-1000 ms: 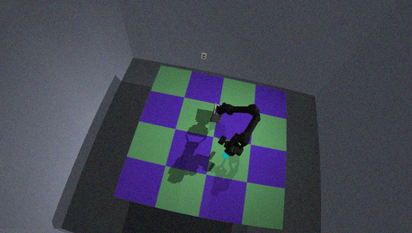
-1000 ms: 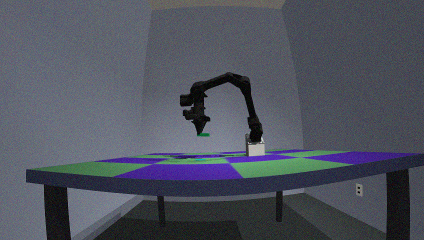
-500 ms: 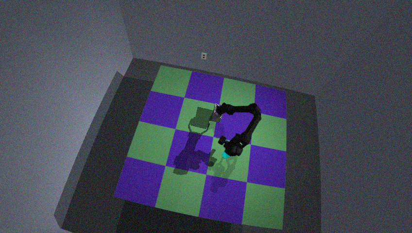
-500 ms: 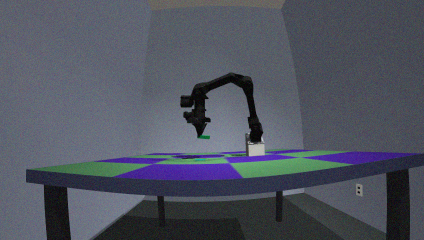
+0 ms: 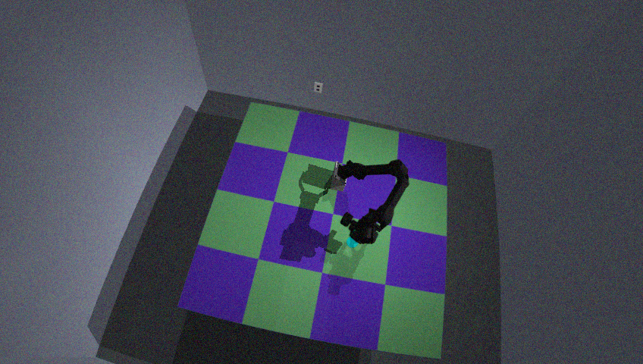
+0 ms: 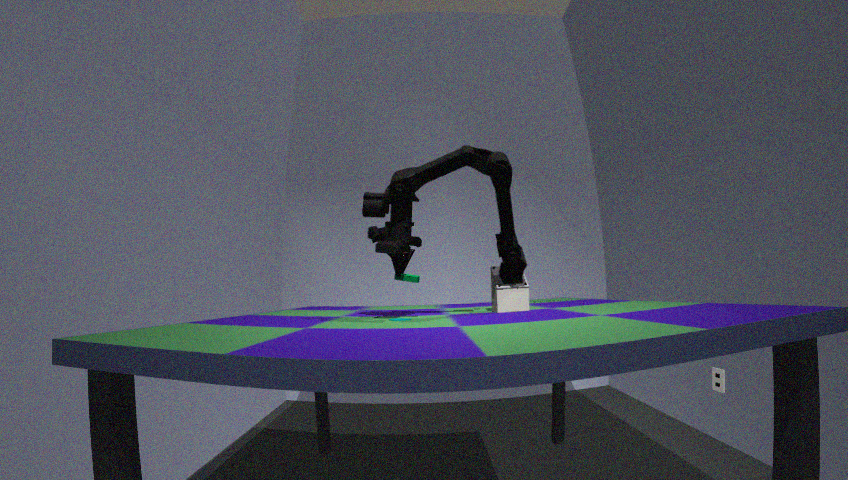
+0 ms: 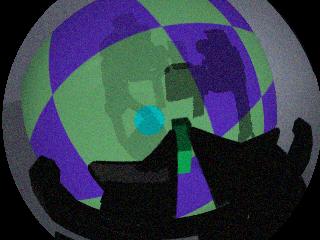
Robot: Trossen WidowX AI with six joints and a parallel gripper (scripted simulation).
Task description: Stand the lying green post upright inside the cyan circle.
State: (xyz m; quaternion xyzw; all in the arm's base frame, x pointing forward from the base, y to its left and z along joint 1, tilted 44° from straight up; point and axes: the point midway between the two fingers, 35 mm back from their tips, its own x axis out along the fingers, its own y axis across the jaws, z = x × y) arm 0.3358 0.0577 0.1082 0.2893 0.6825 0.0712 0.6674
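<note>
The green post point(image 6: 410, 277) point(image 7: 184, 162) is held in the air, lying close to level, with its free end pointing toward the arm's base side in the exterior view. My gripper point(image 6: 400, 274) point(image 7: 181, 132) is shut on the post near one end, fingers pointing down, well above the table. The cyan circle point(image 5: 351, 242) point(image 6: 399, 319) point(image 7: 149, 120) lies flat on a green square, roughly below the gripper in the exterior view. In the top view the wrist partly covers the circle and hides the post and fingertips.
The checkered table top point(image 5: 285, 293) point(image 6: 368, 344) carries the arm's pale base point(image 5: 338, 182) point(image 6: 511, 299). The arm arches from the base over to the circle's area. Shadows of the arm fall across the squares. A wall stands behind the table.
</note>
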